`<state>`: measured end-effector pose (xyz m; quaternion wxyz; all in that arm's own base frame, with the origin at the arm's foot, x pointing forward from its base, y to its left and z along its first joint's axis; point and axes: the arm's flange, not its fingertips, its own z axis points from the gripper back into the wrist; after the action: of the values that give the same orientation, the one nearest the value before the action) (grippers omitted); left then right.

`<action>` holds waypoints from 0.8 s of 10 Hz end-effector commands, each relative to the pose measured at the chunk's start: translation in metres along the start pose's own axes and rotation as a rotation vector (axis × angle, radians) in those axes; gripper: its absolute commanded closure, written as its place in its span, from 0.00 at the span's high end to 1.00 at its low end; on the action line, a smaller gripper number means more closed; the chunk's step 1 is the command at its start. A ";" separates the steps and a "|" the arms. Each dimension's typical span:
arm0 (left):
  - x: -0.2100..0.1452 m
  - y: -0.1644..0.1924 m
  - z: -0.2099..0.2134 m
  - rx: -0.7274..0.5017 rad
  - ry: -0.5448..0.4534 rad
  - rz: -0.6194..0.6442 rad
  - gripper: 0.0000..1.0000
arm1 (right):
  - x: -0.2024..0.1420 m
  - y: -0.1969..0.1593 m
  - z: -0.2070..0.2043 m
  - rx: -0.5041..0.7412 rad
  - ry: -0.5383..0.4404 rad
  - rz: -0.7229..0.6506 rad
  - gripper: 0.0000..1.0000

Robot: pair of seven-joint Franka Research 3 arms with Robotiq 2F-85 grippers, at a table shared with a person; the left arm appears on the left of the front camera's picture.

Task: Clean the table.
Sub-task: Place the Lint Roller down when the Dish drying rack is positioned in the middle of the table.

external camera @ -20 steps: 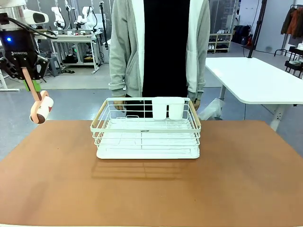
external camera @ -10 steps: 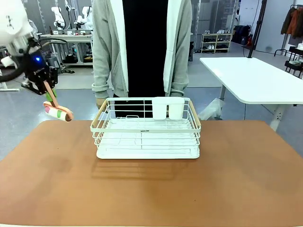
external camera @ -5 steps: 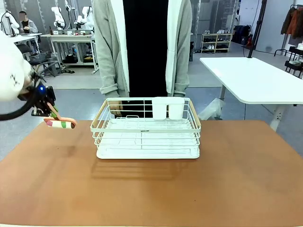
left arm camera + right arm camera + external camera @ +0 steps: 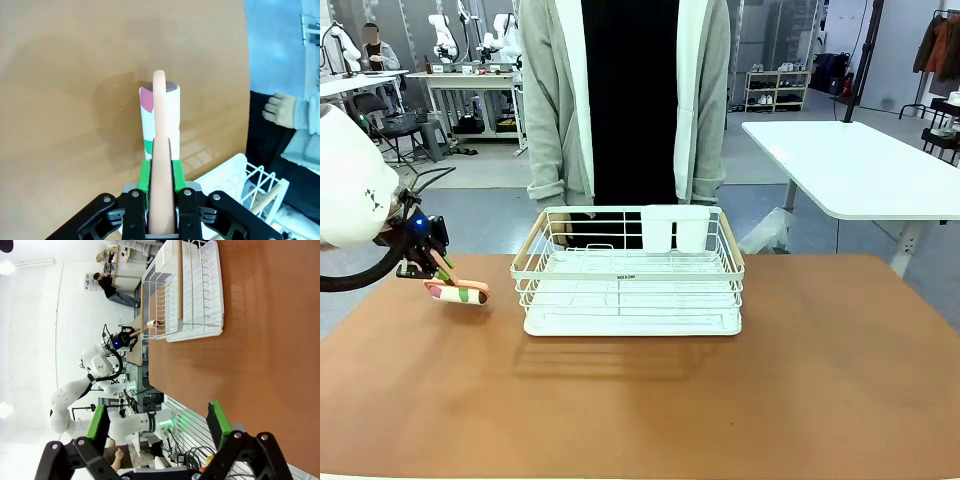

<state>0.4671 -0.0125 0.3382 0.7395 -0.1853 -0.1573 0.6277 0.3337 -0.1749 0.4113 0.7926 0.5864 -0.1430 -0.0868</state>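
Left gripper: it is closed on the peach handle of a lint roller, left of the dish rack. In the left wrist view the green pads press the handle from both sides, and the handle runs straight out between them.

Lint roller hold: the roll lies almost flat and low over the table, near its far left part. I judge this is so that the lint roller can be set down on the table and let go. I cannot tell if the roll touches the surface; its shadow sits close under it.

Dish rack: white wire rack with wooden side handles, standing on the table at the far middle, on its white drip tray. It looks empty, apart from the white cutlery holder at its back.

Person: stands just behind the dish rack, at the far edge, hands down behind its rear corners. One hand shows in the left wrist view, beyond the rack corner.

Right gripper: its jaws stand wide apart with nothing between them, hanging well above the table on the right side of the dish rack. I judge it is waiting out of the way.

Table: reddish-brown top; it carries the dish rack.

Count: one lint roller, one dish rack, two grippers, one person at the table.
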 end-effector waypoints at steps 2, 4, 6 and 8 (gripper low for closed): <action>0.012 0.001 -0.004 0.003 -0.005 0.020 0.21 | -0.001 0.003 -0.001 0.013 -0.009 0.003 1.00; 0.010 0.003 -0.006 0.014 -0.001 0.026 0.21 | -0.001 0.003 -0.001 0.013 -0.009 0.003 1.00; 0.009 0.003 -0.004 0.019 -0.011 0.030 0.77 | -0.001 0.003 -0.001 0.013 -0.009 0.003 1.00; 0.006 0.006 0.009 0.047 -0.027 0.036 1.00 | -0.001 0.003 -0.001 0.013 -0.009 0.003 1.00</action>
<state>0.4653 -0.0026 0.3316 0.7340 -0.1781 -0.1532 0.6372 0.3337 -0.1749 0.4112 0.7926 0.5864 -0.1430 -0.0868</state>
